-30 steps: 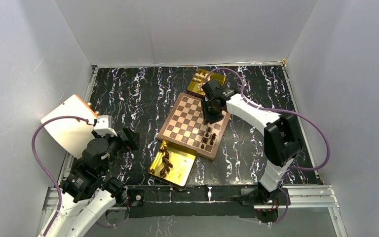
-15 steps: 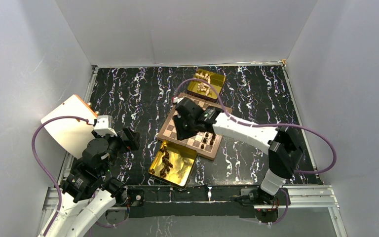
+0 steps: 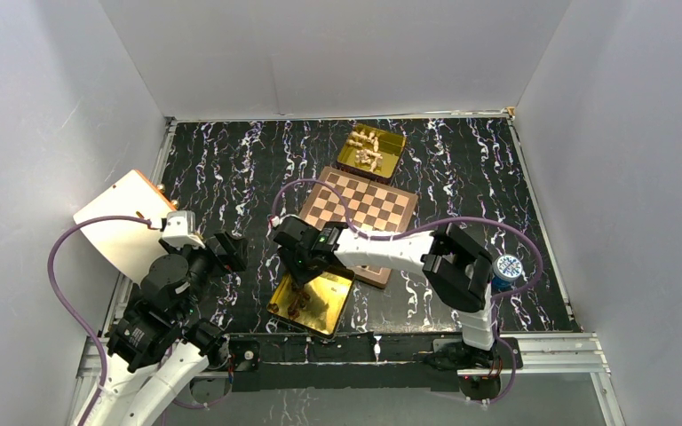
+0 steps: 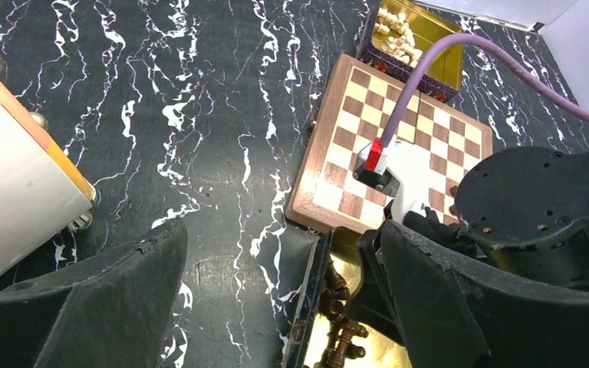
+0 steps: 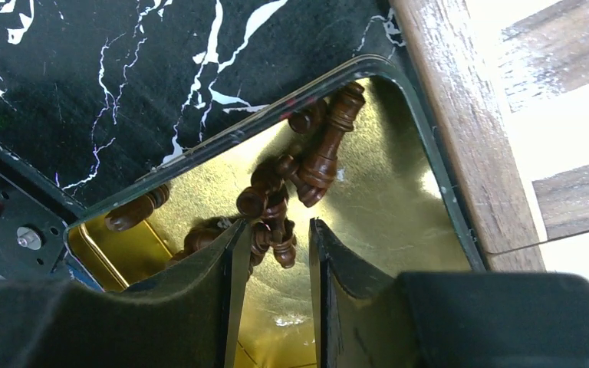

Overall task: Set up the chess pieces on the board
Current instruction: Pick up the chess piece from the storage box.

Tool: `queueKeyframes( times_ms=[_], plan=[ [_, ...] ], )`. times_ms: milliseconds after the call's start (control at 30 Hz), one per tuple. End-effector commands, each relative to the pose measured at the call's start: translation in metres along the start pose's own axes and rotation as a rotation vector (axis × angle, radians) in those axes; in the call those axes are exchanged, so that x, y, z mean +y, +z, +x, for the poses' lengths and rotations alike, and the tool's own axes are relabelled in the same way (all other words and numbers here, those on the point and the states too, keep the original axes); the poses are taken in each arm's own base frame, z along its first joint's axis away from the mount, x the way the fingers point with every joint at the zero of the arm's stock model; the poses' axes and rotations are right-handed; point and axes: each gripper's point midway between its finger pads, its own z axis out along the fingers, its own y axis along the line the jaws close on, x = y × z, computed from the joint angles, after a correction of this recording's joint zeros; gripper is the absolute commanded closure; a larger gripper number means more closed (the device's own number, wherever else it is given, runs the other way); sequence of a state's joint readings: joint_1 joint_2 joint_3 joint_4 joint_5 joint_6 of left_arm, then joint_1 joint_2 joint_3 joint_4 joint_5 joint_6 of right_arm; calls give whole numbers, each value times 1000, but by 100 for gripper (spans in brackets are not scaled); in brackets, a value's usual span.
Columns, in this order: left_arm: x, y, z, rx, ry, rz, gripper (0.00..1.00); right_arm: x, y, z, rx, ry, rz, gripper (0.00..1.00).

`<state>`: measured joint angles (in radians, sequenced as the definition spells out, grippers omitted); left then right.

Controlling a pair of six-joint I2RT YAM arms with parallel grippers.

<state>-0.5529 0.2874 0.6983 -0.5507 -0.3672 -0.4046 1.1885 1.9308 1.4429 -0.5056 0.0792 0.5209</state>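
The board [image 3: 364, 204] lies mid-table, its near edge under my right arm. Dark chess pieces [image 3: 300, 300] lie in a heap in a gold tray [image 3: 330, 309] at the board's near-left corner. My right gripper [image 3: 295, 266] hangs over that tray. In the right wrist view it [image 5: 274, 226] is open, fingertips down on either side of a few dark pieces [image 5: 322, 157]; the board's rim [image 5: 468, 138] is at the right. My left gripper [image 3: 231, 251] is open and empty left of the tray. The left wrist view shows the board [image 4: 353, 138] and dark pieces [image 4: 337, 287].
A second gold tray [image 3: 371, 151] with cream pieces stands beyond the board, also in the left wrist view [image 4: 414, 38]. A white box with an orange edge [image 3: 124, 222] stands at the left. The right arm's purple cable [image 3: 302, 191] loops over the board.
My right arm swung from the board's far side across to the near-left gold tray and lowered its open gripper among the dark pieces. The left arm shifted only slightly.
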Motion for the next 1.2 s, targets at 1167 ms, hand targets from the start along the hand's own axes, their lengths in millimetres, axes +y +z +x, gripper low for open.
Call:
queueKeyframes(
  times_ms=[1167],
  plan=[
    [2, 3, -3, -7, -3, -22, 6, 19, -20, -28, -78, -45, 31, 81]
  ],
)
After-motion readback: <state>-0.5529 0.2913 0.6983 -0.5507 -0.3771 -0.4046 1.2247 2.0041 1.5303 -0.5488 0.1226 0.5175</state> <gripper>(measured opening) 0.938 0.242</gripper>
